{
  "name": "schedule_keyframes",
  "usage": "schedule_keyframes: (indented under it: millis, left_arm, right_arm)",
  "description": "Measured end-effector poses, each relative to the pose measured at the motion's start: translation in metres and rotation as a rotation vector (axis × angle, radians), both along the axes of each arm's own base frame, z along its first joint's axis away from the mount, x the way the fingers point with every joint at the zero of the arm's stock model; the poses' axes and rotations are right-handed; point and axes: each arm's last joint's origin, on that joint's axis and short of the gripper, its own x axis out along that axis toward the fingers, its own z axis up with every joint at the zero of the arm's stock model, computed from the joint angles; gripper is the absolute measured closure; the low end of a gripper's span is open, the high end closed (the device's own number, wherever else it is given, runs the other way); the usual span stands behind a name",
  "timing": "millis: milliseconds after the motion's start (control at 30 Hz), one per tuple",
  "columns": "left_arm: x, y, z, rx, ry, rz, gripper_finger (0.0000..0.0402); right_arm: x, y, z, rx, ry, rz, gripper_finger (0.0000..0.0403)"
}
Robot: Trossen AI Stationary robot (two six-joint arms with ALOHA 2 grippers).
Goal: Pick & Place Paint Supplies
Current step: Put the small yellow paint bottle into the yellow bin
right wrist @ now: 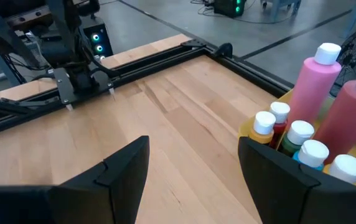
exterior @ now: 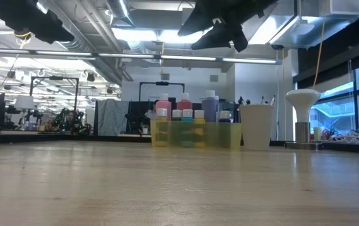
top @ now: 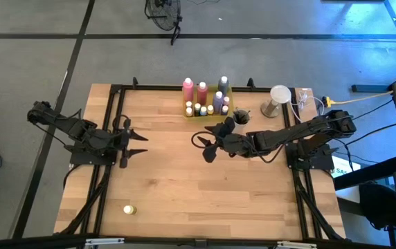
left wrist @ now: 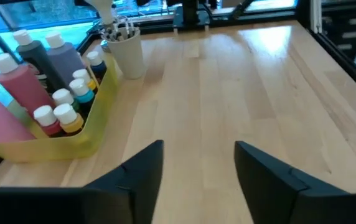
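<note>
Pink, purple and dark paint bottles (top: 205,97) with small pale-capped ones (left wrist: 63,112) stand in a translucent yellow tray (top: 209,113) at the table's far middle. Beside it stands a pale cup (left wrist: 127,53) holding paintbrushes. One small yellow-green bottle (top: 129,209) lies alone near the front left corner. My right gripper (top: 205,145) hovers open above the table, just on the near side of the tray; the bottles (right wrist: 315,99) show beside its fingers. My left gripper (top: 142,143) stands open at the table's left side, raised, with nothing between its fingers (left wrist: 140,168).
A white mushroom-shaped lamp (top: 279,97) and cables sit at the far right corner. Black frame rails (top: 115,124) run along the left, right and far edges. Bare wood (top: 205,194) stretches between the arms and the near edge.
</note>
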Motion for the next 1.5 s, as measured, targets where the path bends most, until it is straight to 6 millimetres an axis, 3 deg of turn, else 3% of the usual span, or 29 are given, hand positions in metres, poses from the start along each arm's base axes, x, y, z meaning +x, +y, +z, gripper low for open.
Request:
schedule_keyframes:
  millis: [200, 300, 533, 700, 867, 1067, 1200, 1300, 1500]
  left_arm:
    - [0.000, -0.003, -0.001, 0.004, 0.020, -0.102, 0.0145]
    - [0.001, -0.006, 0.002, -0.084, 0.000, -0.170, 0.0126]
    - [0.004, -0.011, 0.012, -0.343, -0.075, -0.230, 0.0118]
    - [0.004, -0.014, 0.020, -0.555, -0.014, -0.224, 0.0135]
    - [0.008, -0.017, 0.026, -0.509, 0.081, -0.240, 0.0154]
    - [0.014, -0.022, 0.048, -0.440, 0.094, -0.311, 0.0168]
    - [0.016, -0.032, 0.055, -0.376, 0.130, -0.496, 0.0173]
    - [0.020, -0.042, 0.057, -0.330, 0.149, -0.578, 0.0176]
    - [0.029, -0.056, 0.049, -0.202, 0.243, -0.559, 0.0181]
  right_arm:
    - [0.000, 0.000, 0.000, -0.001, -0.004, -0.003, 0.0153]
    - [0.000, 0.000, 0.000, -0.001, -0.003, -0.003, 0.0153]
    - [0.000, 0.000, 0.000, -0.002, 0.001, -0.003, 0.0153]
    - [0.000, 0.000, 0.000, -0.011, 0.009, 0.002, 0.0153]
    - [0.000, 0.000, 0.000, -0.028, 0.018, 0.009, 0.0153]
    - [-0.002, 0.002, -0.003, -0.029, 0.045, 0.017, 0.0153]
    - [-0.004, 0.005, -0.005, -0.017, 0.069, 0.018, 0.0153]
    - [-0.005, 0.007, -0.007, -0.012, 0.078, 0.020, 0.0153]
    - [-0.006, 0.008, -0.007, -0.014, 0.087, 0.024, 0.0153]
